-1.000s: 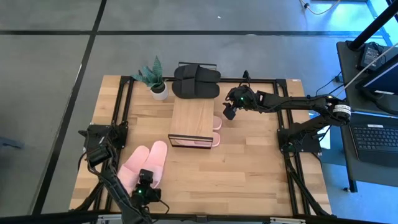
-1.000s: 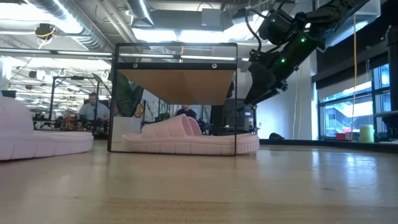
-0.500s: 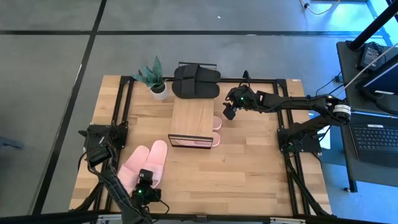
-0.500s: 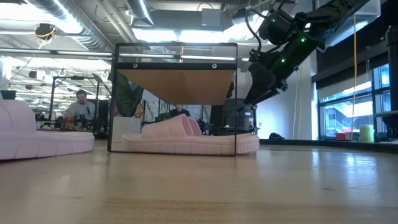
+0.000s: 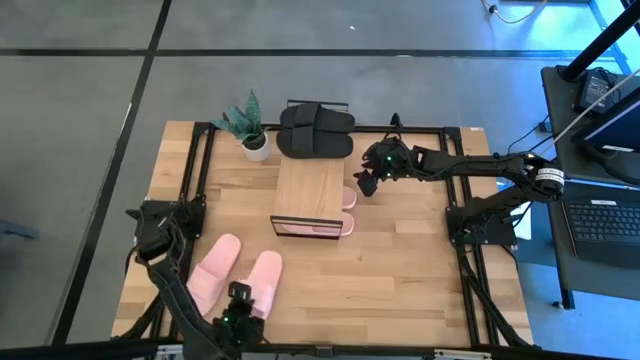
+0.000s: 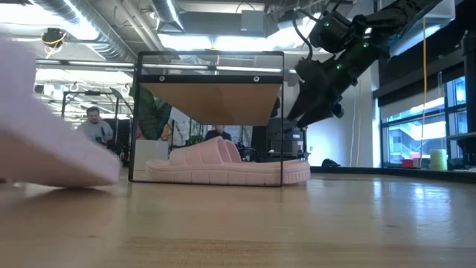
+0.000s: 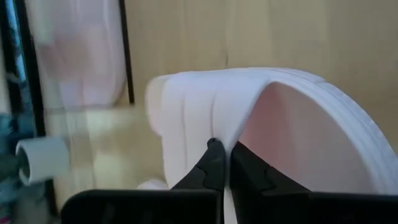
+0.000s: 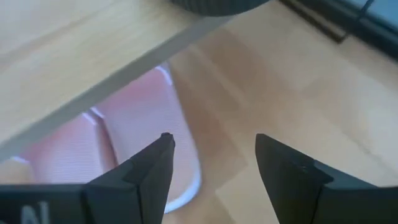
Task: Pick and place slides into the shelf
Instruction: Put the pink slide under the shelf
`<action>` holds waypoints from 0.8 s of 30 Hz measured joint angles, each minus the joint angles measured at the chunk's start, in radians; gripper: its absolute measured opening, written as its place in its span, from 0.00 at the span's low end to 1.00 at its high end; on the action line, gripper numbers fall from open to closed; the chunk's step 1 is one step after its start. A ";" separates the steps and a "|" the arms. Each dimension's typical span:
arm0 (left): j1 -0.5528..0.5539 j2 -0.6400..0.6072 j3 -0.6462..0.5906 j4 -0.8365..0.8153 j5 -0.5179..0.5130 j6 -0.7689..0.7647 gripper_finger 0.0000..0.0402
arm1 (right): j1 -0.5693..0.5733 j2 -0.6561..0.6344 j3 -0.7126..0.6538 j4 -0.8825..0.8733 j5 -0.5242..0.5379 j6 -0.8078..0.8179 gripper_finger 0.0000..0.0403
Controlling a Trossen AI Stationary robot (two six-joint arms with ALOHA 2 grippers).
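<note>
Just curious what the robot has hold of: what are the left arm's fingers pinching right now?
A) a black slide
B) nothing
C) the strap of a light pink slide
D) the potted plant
C: the left gripper is closed on the light pink foam slide's strap.

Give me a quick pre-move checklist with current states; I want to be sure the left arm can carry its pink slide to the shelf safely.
1. Left gripper shut on the pink slide, pinching its strap: ok.
2. Slide lifted off the table: cannot tell; the low view shows it tilted.
3. The other loose pink slide beside it, out of the grip: ok.
4. Room under the shelf: not ok; a pink pair already lies there.
5. Right gripper open, hovering at the shelf's right side: not ok, close to the drop zone.
</note>
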 joint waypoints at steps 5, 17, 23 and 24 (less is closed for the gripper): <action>0.000 -0.021 0.141 0.000 -0.064 0.095 0.00 | 0.000 0.000 0.000 0.000 -0.136 0.107 0.56; 0.000 -0.021 0.342 0.001 -0.243 0.367 0.00 | 0.000 0.000 0.000 -0.004 -0.490 0.258 0.56; 0.000 -0.021 0.384 0.000 -0.381 0.628 0.00 | -0.001 -0.010 0.000 0.007 -0.723 0.288 0.56; 0.000 -0.021 0.386 0.001 -0.411 0.692 0.00 | 0.000 -0.012 0.000 0.015 -0.765 0.289 0.56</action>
